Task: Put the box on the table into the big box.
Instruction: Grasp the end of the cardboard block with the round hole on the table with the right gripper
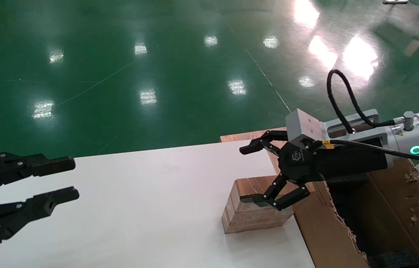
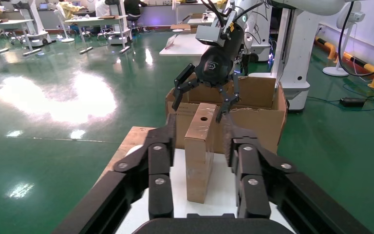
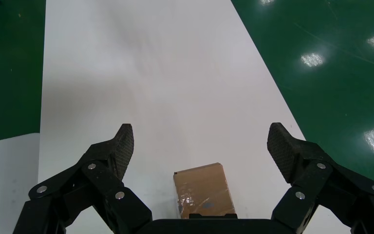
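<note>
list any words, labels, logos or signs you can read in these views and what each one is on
No text reads clearly in any view.
Embossed hexagonal logo on the right gripper black body: too small to read.
Yellow tag on its cable and yellow warning triangle on the white wrist housing: illegible.
Small reddish-brown wood-look box on the white table: no print visible.
Large brown cardboard carton: no print legible.
</note>
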Robot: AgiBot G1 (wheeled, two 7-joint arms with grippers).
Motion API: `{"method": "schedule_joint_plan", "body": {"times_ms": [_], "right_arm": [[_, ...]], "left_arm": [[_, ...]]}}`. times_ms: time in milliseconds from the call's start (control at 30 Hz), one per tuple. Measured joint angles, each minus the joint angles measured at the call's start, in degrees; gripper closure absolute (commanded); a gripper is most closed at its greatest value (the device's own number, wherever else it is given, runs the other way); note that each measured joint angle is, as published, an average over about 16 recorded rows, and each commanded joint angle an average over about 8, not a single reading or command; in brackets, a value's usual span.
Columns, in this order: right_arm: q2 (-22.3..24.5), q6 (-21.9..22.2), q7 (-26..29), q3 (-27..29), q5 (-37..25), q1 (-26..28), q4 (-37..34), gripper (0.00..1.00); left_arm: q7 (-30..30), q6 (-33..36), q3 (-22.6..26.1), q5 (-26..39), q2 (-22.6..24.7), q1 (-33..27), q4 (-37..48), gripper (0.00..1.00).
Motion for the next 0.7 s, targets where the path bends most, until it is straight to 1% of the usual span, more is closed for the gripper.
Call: {"method": "schedule_joint_plan", "body": {"times_ms": [400, 700], "right_arm": [[0.5, 0.6, -0.7, -1.2, -0.6, 0.4, -0.1, 0.00], [2.4, 0.7, -3.2, -3.9, -2.1, 1.4, -1.2, 0.00]], "left_arm": [[0.0, 0.0, 0.0, 0.0, 0.0, 0.0, 0.0, 1.00], [0.0, 0.0, 0.0, 0.0, 0.0, 0.0, 0.0, 1.00]]}}
